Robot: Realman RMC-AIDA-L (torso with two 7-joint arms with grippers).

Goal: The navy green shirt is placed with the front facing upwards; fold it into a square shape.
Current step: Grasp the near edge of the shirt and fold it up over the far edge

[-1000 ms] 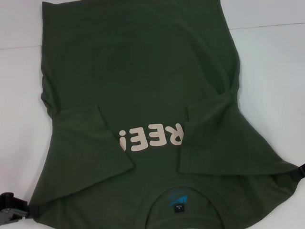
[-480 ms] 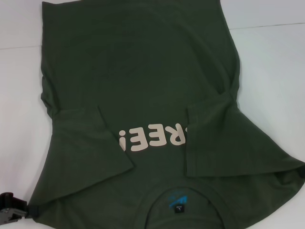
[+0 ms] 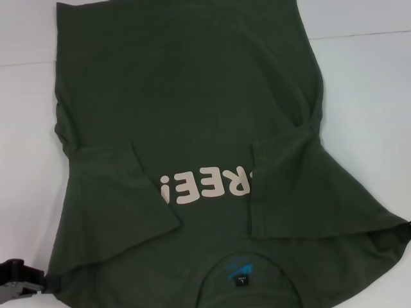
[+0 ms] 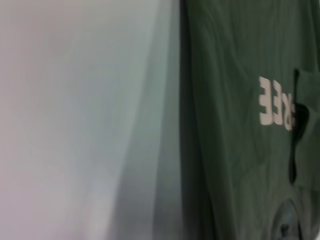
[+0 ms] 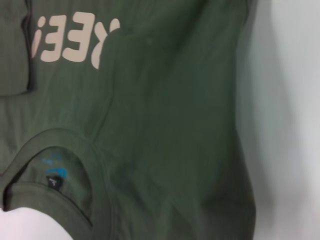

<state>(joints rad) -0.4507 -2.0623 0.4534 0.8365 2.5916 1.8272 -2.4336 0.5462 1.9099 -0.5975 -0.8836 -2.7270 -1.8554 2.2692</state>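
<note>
The navy green shirt (image 3: 186, 96) lies front up on the white table, its collar toward me and its hem at the far side. Both sleeves are folded inward: the left flap (image 3: 122, 199) and the right flap (image 3: 302, 186) flank the cream lettering (image 3: 202, 183). The right flap covers the lettering's edge. The blue-and-black neck label (image 3: 239, 269) shows inside the collar. My left gripper (image 3: 19, 282) sits at the shirt's near left corner. My right gripper (image 3: 406, 232) peeks in at the near right corner. Both wrist views show the shirt (image 4: 235, 100) (image 5: 165, 125) and the table.
White table (image 3: 366, 83) surrounds the shirt on the left and right. A faint seam line crosses the table at the far right (image 3: 359, 33). The shirt's hem runs past the top of the head view.
The right sleeve flap slid slightly outward, baring more of the lettering's end. The right gripper drew outward to the frame edge. The left gripper shifted slightly at the near left corner.
</note>
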